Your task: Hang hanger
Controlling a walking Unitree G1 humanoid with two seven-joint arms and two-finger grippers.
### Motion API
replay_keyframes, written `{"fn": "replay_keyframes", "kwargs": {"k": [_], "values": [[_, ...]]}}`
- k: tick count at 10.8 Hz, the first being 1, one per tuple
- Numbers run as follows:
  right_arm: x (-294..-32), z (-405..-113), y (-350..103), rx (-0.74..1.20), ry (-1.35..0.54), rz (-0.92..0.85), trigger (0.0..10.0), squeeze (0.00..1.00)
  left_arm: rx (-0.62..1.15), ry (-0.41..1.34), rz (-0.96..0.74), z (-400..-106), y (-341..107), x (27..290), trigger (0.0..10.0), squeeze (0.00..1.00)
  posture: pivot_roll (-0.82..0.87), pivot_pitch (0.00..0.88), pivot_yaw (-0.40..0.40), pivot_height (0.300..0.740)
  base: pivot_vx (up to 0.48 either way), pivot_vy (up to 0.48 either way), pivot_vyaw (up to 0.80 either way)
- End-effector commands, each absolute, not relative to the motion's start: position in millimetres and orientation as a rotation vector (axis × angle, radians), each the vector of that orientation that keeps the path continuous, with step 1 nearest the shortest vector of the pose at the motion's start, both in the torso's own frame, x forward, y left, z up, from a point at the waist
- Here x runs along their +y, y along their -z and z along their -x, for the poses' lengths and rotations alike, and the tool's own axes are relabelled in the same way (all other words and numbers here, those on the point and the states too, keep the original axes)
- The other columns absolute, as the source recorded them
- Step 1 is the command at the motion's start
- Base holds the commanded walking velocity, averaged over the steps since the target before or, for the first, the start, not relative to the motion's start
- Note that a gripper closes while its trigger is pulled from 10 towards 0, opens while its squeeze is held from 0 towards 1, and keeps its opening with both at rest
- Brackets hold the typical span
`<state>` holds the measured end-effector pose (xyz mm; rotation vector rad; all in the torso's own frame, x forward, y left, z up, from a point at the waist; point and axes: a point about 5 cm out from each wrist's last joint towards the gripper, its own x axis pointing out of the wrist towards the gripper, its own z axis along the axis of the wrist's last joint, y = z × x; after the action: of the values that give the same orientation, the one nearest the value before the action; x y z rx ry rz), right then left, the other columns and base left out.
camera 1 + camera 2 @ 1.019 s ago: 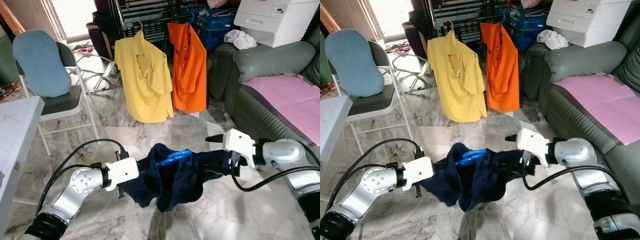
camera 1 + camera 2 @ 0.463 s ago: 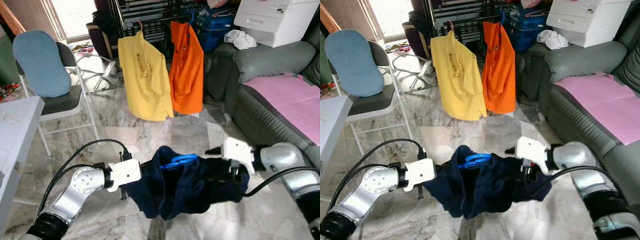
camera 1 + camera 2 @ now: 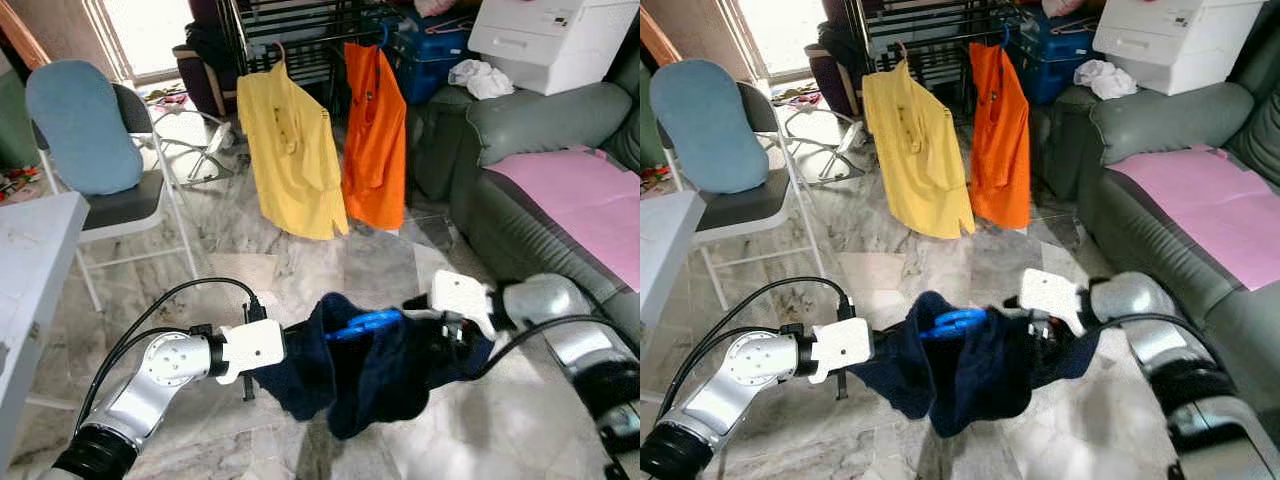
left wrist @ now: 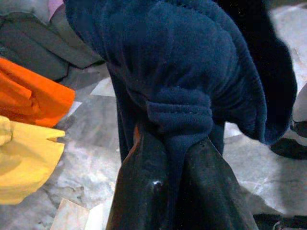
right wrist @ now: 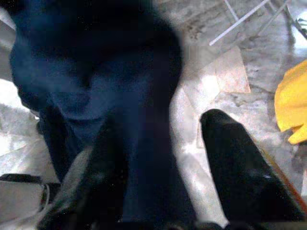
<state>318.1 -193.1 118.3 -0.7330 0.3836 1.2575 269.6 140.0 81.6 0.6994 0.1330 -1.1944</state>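
Left eye view: a navy garment (image 3: 375,365) on a blue hanger (image 3: 362,323) sags between both arms above the marble floor (image 3: 300,260), bunched and slack. The left hand (image 4: 168,191) pinches a fold; the right hand (image 5: 158,167) stands wide, one finger under cloth. Ahead, yellow shirt (image 3: 290,160) and orange shirt (image 3: 375,135) crowd the drying rack (image 3: 300,30).
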Motion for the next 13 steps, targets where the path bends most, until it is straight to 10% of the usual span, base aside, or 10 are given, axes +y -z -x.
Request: {"fn": "replay_keyframes", "kwargs": {"k": [1, 13], "values": [[-188.1, -321.8, -122.6, 0.361, -1.268, 0.758, 0.0, 0.0, 0.092, 1.21, -0.708, -268.8, -87.2, 138.4, 0.0, 0.0, -0.13, 0.0, 0.078, 0.74, 0.0, 0.0, 0.0], [-193.8, -323.0, -119.0, 0.352, -1.234, 0.74, 0.0, 0.0, 0.079, 1.139, -0.685, -273.1, -79.1, 137.4, 0.0, 0.0, -0.14, 0.0, 0.071, 0.74, 0.0, 0.0, 0.0]]}}
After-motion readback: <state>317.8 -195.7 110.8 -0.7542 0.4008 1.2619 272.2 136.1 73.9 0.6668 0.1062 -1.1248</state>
